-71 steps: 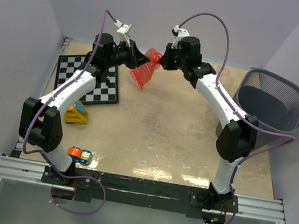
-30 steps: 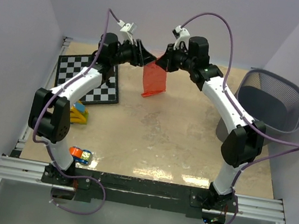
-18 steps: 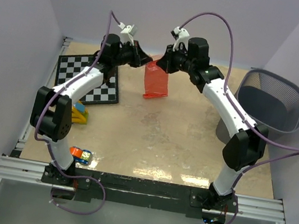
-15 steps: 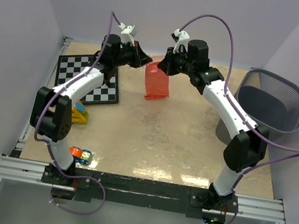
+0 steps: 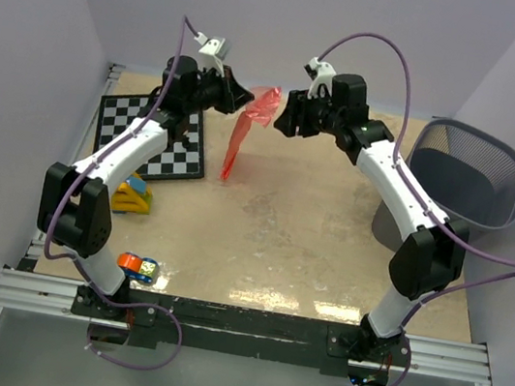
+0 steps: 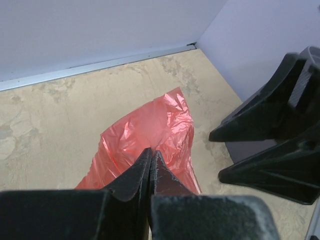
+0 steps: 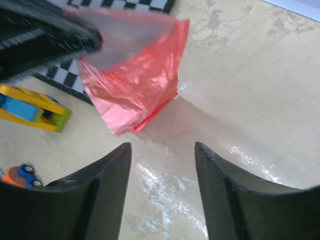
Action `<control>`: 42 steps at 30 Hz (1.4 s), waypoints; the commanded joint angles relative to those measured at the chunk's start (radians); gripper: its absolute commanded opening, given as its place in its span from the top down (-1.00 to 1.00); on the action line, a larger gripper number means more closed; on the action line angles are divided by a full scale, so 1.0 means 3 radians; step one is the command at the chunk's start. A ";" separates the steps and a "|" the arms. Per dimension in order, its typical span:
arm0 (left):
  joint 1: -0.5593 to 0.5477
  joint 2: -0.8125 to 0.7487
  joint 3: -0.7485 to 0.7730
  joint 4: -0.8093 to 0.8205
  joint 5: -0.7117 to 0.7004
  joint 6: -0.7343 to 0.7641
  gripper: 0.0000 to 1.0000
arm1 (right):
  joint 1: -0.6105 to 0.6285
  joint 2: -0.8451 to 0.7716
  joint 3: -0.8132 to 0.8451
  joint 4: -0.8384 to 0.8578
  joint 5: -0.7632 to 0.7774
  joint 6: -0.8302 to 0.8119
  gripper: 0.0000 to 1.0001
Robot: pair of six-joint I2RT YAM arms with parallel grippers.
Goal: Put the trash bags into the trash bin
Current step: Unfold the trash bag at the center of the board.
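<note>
A thin red-orange trash bag (image 5: pixel 245 130) hangs limp above the far middle of the table. My left gripper (image 5: pixel 247 99) is shut on its top edge, the film (image 6: pixel 150 127) pinched between the closed fingers. My right gripper (image 5: pixel 283 117) stands just right of the bag, open, with nothing between its fingers (image 7: pixel 105 195); the bag (image 7: pixel 135 85) dangles ahead of it. The dark wire-mesh trash bin (image 5: pixel 466 177) stands at the far right.
A checkerboard mat (image 5: pixel 154 137) lies at the far left. A yellow and blue toy (image 5: pixel 131 198) sits in front of it, and a small orange and blue toy car (image 5: pixel 136 266) near the left arm's base. Walls close in on three sides.
My right gripper has opened, let go of the bag and drawn back to the right. The bag now hangs from my left gripper alone and has swung left, narrower.
</note>
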 commanded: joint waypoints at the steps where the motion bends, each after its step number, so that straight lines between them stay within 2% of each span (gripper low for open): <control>1: 0.0007 -0.0195 -0.0104 0.0048 0.0016 0.0181 1.00 | -0.0014 -0.0058 0.0340 0.0212 -0.0342 0.0136 -0.32; 5: 0.0007 -0.0236 -0.0150 0.0058 0.0047 0.0191 1.00 | -0.0020 0.0019 0.0488 0.0305 -0.0507 0.0229 -0.50; 11: 0.0002 -0.0292 -0.0160 0.0109 0.0098 0.0145 1.00 | -0.0014 0.0294 0.0622 0.0253 -0.0149 0.0300 -0.50; 18: -0.0008 -0.0369 -0.0186 0.0119 0.0169 0.0114 1.00 | 0.0077 0.0601 0.0744 0.0320 -0.0169 0.0377 -0.50; 21: -0.0008 -0.0405 -0.0186 0.0125 0.0175 0.0114 1.00 | 0.0149 0.0663 0.0770 0.0274 0.0162 0.0402 -0.50; 24: -0.0003 -0.0461 -0.0186 0.0064 0.0093 0.0155 1.00 | 0.0149 0.0724 0.0770 0.0152 0.0709 0.0454 -0.50; 26: -0.0008 -0.0522 -0.0201 0.0023 0.0047 0.0206 1.00 | 0.0109 0.0750 0.0745 0.0136 0.0792 0.0444 -0.37; 28: -0.0008 -0.0563 -0.0232 -0.0029 0.0032 0.0252 1.00 | 0.0032 0.0760 0.0714 0.0182 0.0645 0.0433 0.06; 29: -0.0003 -0.0578 -0.0252 -0.0054 0.0016 0.0272 1.00 | 0.0011 0.0765 0.0719 0.0212 0.0563 0.0408 0.13; 31: -0.0003 -0.0609 -0.0298 -0.0085 0.0001 0.0293 1.00 | -0.0014 0.0760 0.0714 0.0309 0.0334 0.0367 0.15; 32: -0.0003 -0.0619 -0.0329 -0.0085 0.0006 0.0303 1.00 | -0.0030 0.0760 0.0709 0.0391 0.0099 0.0367 0.18; 35: -0.0003 -0.0619 -0.0400 -0.0075 0.0041 0.0324 1.00 | -0.0045 0.0730 0.0663 0.0667 -0.0744 0.0331 0.62; 37: -0.0003 -0.0594 -0.0401 -0.0075 0.0083 0.0405 1.00 | -0.0045 0.0699 0.0632 0.0754 -0.1017 0.0367 0.86; 38: -0.0003 -0.0574 -0.0375 -0.0085 0.0083 0.0487 0.91 | -0.0035 0.0684 0.0637 0.0729 -0.0982 0.0357 1.00; 40: -0.0019 -0.0568 -0.0284 -0.0161 0.0042 0.0742 0.48 | -0.0025 0.0638 0.0678 0.0566 -0.0718 0.0260 1.00; 42: -0.0034 -0.0573 -0.0156 -0.0253 -0.0055 0.1084 0.32 | -0.0025 0.0607 0.0754 0.0382 -0.0462 0.0107 1.00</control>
